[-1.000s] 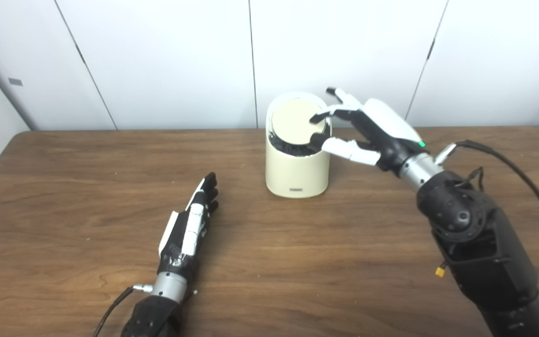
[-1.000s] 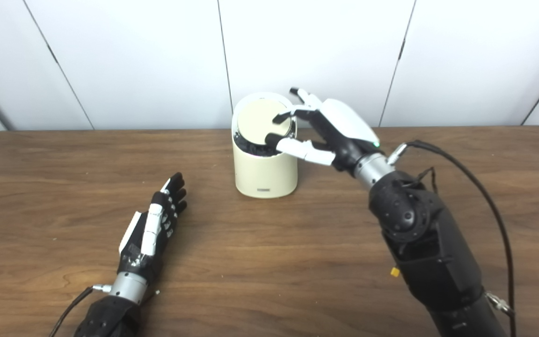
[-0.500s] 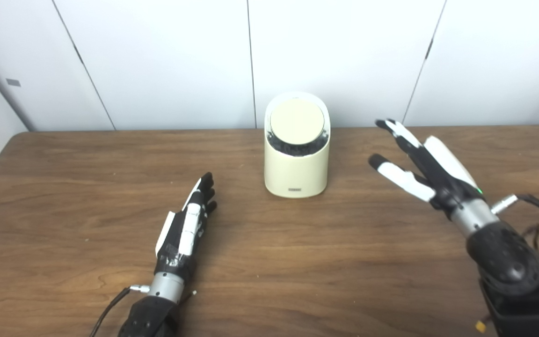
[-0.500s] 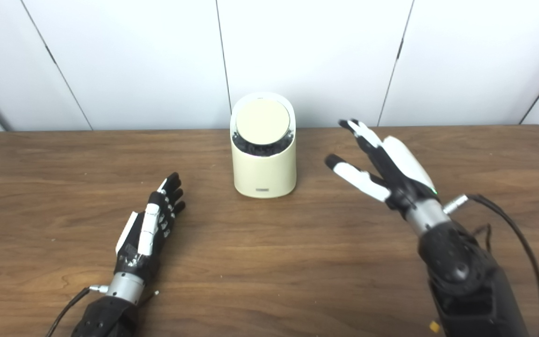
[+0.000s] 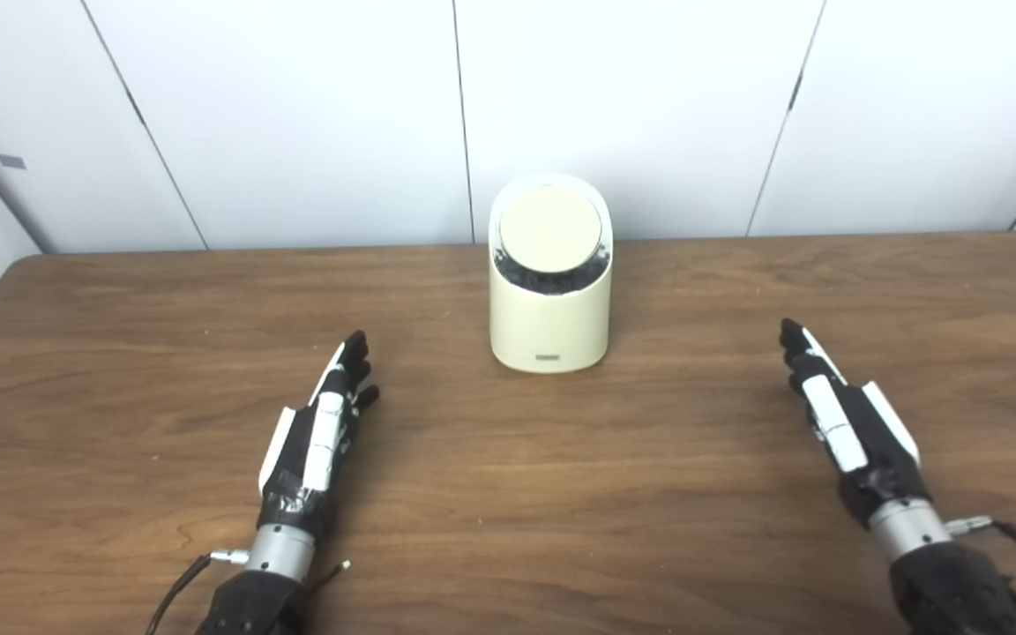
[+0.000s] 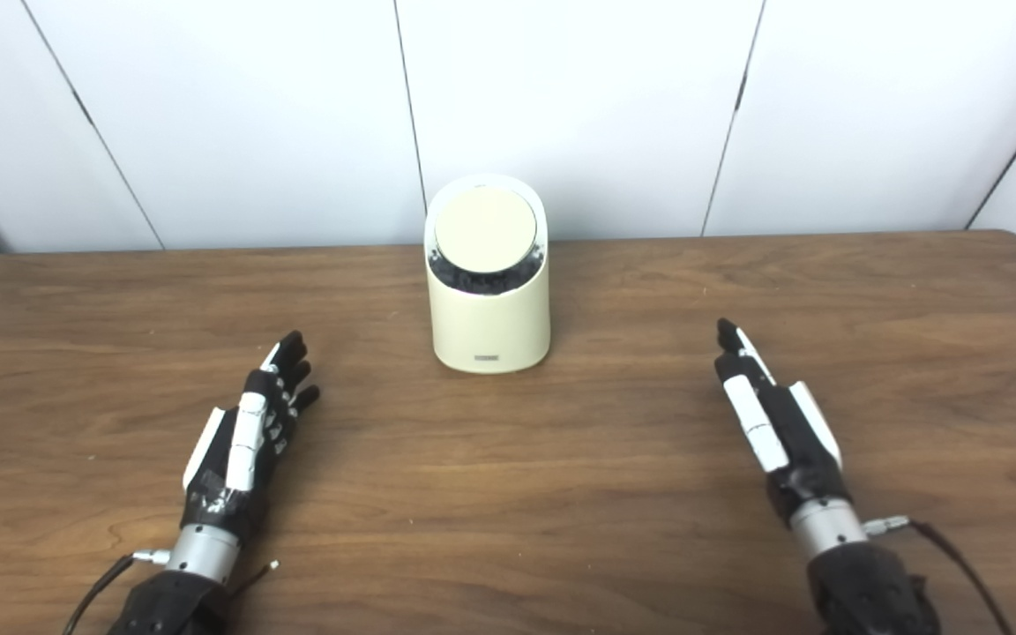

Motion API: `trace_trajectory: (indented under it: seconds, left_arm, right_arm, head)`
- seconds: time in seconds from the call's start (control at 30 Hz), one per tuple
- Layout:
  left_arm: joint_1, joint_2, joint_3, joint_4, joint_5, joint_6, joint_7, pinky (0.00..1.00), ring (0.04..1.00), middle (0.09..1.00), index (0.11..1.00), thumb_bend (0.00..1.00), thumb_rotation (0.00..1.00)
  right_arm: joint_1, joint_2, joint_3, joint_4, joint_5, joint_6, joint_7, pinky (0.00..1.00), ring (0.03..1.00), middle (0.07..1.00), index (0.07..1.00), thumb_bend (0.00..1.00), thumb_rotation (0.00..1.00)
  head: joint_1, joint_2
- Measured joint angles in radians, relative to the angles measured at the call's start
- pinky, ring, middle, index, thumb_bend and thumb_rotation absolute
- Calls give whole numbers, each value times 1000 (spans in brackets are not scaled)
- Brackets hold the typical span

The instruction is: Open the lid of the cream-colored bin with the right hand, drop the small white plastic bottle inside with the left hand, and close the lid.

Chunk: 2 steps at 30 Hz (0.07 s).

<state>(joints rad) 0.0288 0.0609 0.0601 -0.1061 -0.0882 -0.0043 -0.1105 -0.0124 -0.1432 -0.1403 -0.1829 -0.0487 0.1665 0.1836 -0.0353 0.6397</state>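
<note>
While upright, bin [image 5: 549, 300] tilts its lid [image 5: 549, 227] forward.

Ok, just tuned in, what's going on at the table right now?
Nothing is being handled. The cream-colored bin stands at the back of the table with its round lid down. The left hand and right hand hover over the table on either side, fingers extended, holding nothing. No white bottle is in view.
</note>
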Motion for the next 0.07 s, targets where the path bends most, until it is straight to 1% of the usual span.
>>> trace_trajectory:
  seconds: [0.07]
  left_arm:
    - [15, -6, 4, -5, 1, -18, 3, 1000, 1000, 1000, 1000, 640, 981]
  right_arm:
    - [1, 8, -8, 32, 32, -56, -15, 1000, 1000, 1000, 1000, 609, 1000]
  head:
    - [2, 3]
